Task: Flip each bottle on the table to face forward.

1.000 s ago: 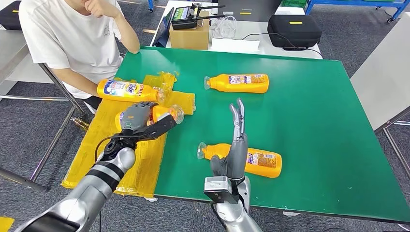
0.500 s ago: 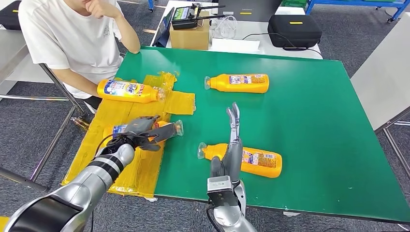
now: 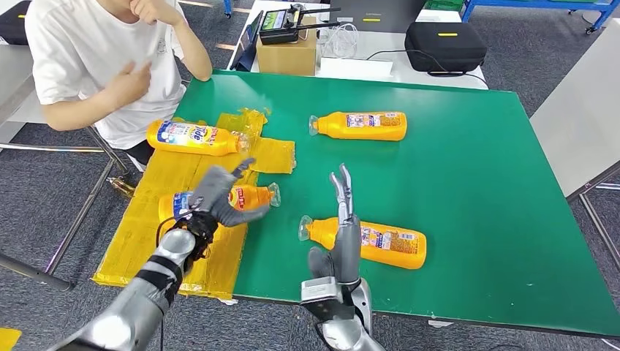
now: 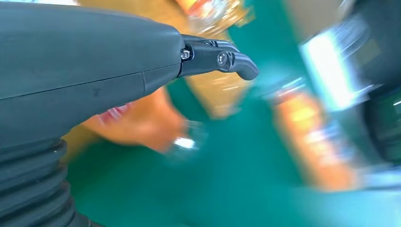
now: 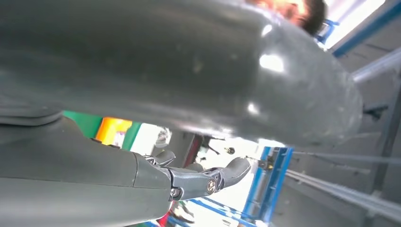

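Four orange bottles lie on their sides. One with a blue label [image 3: 191,136] and a second one [image 3: 255,196] rest on the yellow sheet [image 3: 157,219]. My left hand [image 3: 217,196] hovers over the second bottle with its fingers spread, holding nothing. In the blurred left wrist view that bottle [image 4: 142,124] lies under the hand [image 4: 94,71]. A third bottle [image 3: 362,125] lies at the table's far middle. The fourth [image 3: 387,245] lies near the front edge, with my right hand [image 3: 345,232] just in front of its neck, fingers straight and empty.
The green table [image 3: 475,183] has free room on its right half. A person in a white shirt [image 3: 102,58] sits at the far left corner. A cardboard box [image 3: 286,55] and a black case [image 3: 444,44] stand on the table behind.
My left hand set the second bottle down on the yellow sheet, let go and spread its fingers above it. My right hand drifted slightly left. The person's arm lifted from the table to the chest.
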Controlling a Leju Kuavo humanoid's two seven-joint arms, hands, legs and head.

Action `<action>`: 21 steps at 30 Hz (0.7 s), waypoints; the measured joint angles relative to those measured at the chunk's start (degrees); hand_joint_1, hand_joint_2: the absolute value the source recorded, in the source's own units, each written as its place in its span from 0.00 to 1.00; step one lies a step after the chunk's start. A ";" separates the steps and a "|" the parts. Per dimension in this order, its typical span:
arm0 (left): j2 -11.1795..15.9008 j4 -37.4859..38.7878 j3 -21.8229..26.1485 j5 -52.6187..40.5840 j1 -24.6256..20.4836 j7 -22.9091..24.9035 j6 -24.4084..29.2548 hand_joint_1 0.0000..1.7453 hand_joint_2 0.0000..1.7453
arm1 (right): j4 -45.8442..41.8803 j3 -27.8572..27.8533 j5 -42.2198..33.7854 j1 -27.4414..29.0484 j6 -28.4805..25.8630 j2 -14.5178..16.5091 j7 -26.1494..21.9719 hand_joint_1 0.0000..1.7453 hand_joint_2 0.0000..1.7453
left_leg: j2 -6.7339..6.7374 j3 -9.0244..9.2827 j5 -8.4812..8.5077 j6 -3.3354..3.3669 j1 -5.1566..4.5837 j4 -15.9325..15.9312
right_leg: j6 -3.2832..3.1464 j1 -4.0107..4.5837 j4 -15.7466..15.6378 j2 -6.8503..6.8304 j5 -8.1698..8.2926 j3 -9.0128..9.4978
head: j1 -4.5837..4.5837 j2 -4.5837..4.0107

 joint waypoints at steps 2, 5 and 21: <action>-1.29 -7.61 1.92 10.01 4.30 -1.78 2.69 0.00 1.00 | 0.58 -0.80 5.93 0.66 -0.38 -0.49 1.72 0.00 0.50 | 0.00 -0.02 -0.03 0.00 -0.01 0.00 | 0.00 0.00 -0.02 0.00 -0.01 -0.02 | -0.01 0.00; -3.06 -17.90 4.24 18.71 10.01 -3.65 6.98 0.00 1.00 | 1.01 -2.83 15.15 1.91 -0.50 -1.13 4.17 0.00 1.00 | -0.02 -0.05 -0.05 0.01 -0.01 0.00 | -0.01 0.00 -0.04 -0.02 -0.02 -0.05 | -0.01 0.00; -7.89 -43.03 9.73 19.74 28.47 -7.61 11.57 0.00 1.00 | 3.47 -10.10 38.01 6.40 -0.35 -7.73 27.33 0.00 1.00 | -0.02 -0.05 -0.06 0.02 -0.02 -0.01 | -0.01 -0.01 -0.07 -0.03 -0.01 -0.06 | -0.03 0.00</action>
